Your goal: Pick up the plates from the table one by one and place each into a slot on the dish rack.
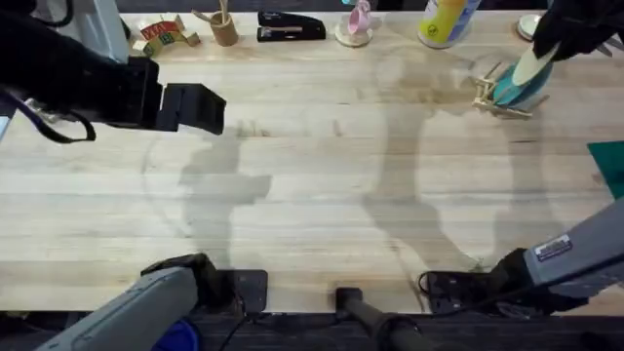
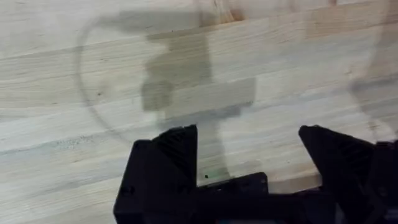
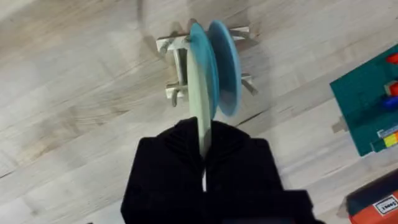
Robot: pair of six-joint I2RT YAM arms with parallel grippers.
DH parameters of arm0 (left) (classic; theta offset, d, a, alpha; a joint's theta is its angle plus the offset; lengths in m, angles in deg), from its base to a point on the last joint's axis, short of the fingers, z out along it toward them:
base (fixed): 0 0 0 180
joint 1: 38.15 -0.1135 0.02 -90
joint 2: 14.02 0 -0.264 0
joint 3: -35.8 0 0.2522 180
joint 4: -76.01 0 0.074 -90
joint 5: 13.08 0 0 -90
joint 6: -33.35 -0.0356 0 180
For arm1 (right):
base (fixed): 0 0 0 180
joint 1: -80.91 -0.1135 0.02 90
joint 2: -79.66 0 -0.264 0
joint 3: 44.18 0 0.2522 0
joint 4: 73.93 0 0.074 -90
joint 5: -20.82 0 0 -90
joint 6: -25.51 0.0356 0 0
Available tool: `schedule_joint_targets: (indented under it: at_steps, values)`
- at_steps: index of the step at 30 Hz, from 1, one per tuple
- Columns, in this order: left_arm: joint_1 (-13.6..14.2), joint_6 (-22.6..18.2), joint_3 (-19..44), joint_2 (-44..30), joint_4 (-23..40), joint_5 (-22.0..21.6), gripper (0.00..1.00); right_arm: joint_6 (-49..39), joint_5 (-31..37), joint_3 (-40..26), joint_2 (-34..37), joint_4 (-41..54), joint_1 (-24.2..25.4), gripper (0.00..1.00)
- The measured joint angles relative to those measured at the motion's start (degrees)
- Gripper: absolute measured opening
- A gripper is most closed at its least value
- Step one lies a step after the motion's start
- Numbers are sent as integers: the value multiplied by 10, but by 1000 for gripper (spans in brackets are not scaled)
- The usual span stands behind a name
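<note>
My right gripper (image 1: 554,41) is shut on a pale cream plate (image 1: 534,64), held on edge just above the dish rack (image 1: 499,97) at the table's (image 1: 322,195) far right. In the right wrist view the cream plate (image 3: 199,112) runs edge-on from between my fingers (image 3: 204,142) down into the rack (image 3: 175,68). It is right beside two teal plates (image 3: 225,65) that stand upright in the slots. My left gripper (image 1: 193,107) hovers over bare wood at the far left. In the left wrist view it (image 2: 249,134) stands open with nothing between its fingers.
A teal box (image 1: 610,164) lies at the table's right edge, near the rack. Along the back edge stand toy blocks (image 1: 164,37), a cup of sticks (image 1: 224,27), a black stapler (image 1: 291,26), a pink figure (image 1: 357,24) and a yellow bottle (image 1: 447,21).
</note>
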Motion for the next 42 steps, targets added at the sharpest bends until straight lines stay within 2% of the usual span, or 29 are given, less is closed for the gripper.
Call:
schedule_joint_targets:
  at_steps: [19,42]
  values:
    - [0,0,0,0,-12,0,993,4,0,0,70,-17,-13,30]
    - [0,0,0,0,-12,0,994,4,0,0,80,-35,-13,30]
